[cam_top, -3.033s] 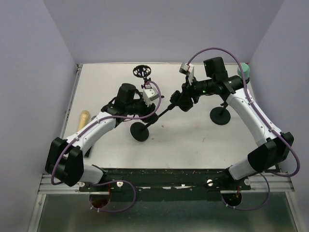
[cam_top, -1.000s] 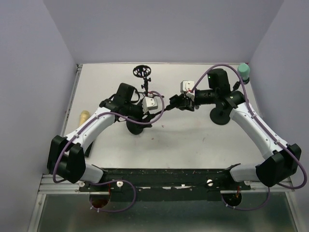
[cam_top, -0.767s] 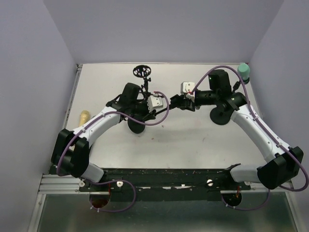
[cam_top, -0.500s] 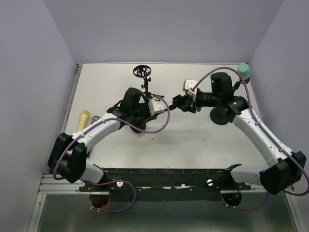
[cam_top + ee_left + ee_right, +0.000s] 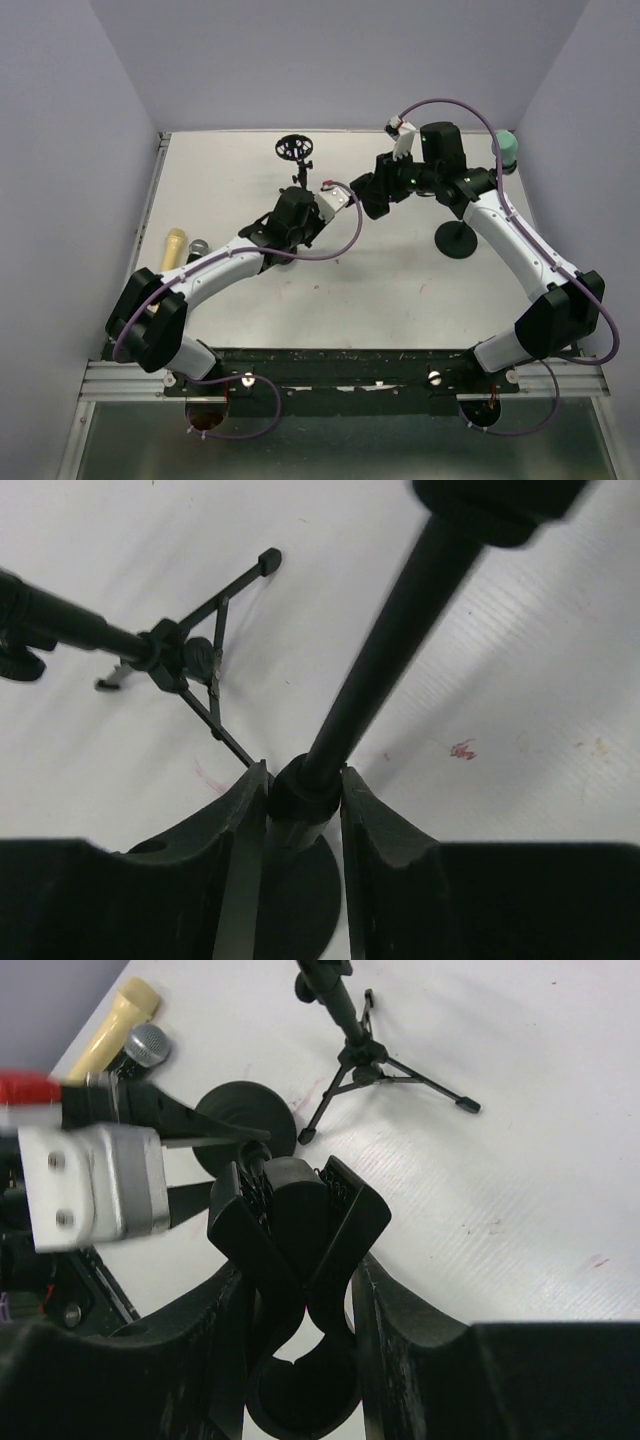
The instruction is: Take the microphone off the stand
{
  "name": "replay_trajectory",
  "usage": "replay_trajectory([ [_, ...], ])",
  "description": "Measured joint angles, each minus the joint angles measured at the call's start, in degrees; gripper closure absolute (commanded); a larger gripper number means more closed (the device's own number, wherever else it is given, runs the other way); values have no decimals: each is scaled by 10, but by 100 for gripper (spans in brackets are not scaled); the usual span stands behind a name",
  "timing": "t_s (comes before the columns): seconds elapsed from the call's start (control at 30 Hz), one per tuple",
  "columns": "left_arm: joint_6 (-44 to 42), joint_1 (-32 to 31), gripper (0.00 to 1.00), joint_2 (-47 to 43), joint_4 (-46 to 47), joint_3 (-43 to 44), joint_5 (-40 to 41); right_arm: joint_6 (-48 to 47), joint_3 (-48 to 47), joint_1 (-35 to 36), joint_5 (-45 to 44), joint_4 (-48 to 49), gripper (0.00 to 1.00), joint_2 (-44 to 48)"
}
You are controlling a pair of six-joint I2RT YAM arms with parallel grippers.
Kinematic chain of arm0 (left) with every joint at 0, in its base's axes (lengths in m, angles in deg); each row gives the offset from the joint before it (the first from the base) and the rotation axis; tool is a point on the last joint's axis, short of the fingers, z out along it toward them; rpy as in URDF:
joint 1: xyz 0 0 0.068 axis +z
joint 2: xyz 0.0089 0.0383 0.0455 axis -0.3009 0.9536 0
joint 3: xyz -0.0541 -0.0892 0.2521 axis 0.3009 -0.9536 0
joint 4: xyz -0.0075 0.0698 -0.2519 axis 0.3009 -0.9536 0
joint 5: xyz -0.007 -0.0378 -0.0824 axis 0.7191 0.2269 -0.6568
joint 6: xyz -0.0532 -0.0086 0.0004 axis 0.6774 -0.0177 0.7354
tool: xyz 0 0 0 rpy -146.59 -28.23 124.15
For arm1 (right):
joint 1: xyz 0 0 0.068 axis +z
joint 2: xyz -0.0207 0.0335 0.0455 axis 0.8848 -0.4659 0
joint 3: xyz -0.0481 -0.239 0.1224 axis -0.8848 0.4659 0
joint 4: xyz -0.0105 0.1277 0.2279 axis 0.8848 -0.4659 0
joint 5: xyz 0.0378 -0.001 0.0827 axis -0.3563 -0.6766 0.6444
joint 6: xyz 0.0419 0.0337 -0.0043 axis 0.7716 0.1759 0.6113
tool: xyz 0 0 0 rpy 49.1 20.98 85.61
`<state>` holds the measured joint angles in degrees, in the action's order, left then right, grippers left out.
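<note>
Left wrist view: my left gripper (image 5: pixel 303 800) is pinched narrow around the stand pole (image 5: pixel 385 660), low down, just above its round base (image 5: pixel 300 905). In the right wrist view, my right gripper (image 5: pixel 300 1270) is clamped on the clip (image 5: pixel 300 1215) at the head of that pole, and the ring of the clip looks empty to me. Two microphones (image 5: pixel 122 1028), one cream-yellow all over and one with a black handle and silver grille, lie on the table (image 5: pixel 560 1160) at the far left edge, well apart from both my grippers.

So I judge the microphone is out and what's left is settling the stand. Low hand holds firm, base goes flat, then the clip hand lets go first and backs straight off so nothing tips toward the tripod stand (image 5: pixel 185 660) nearby.

Hard to read: from the top view my arms cover the pole, so I can't tell if the base touches the table. The teal object (image 5: pixel 507 147) far right could be another microphone; I cannot tell.
</note>
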<state>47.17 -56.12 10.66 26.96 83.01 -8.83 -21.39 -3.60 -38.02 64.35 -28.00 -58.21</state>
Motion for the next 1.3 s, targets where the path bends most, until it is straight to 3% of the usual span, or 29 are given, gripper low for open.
replay_trajectory([
  [0.07,30,16,37,7,-31,23,-25,-8,0,1,-3,7,99,1],
  [0.23,81,77,34,-17,-94,37,-114,-99,-23,7,18,-19,99,6],
  [0.43,67,116,32,-36,-176,68,-244,-201,-104,7,46,-99,99,10],
  [0.6,35,115,30,-68,-170,38,-340,-266,-128,5,84,-157,99,18],
  [0.63,25,115,23,-78,-156,22,-363,-283,-129,5,93,-170,99,20],
  [0.67,14,114,2,-90,-133,2,-389,-301,-129,5,102,-183,99,22],
  [0.8,-5,107,2,-92,-79,-19,-432,-367,-124,5,135,-208,99,42],
  [1.0,-44,88,18,-36,-27,7,-483,-432,-110,5,160,-215,99,76],
  [1.13,-61,69,53,7,-7,23,-492,-449,-107,5,163,-216,99,77],
  [1.23,-60,62,88,34,-1,38,-496,-448,-102,5,163,-216,99,77],
  [1.3,-58,54,100,48,5,45,-496,-446,-98,5,161,-213,99,77],
])
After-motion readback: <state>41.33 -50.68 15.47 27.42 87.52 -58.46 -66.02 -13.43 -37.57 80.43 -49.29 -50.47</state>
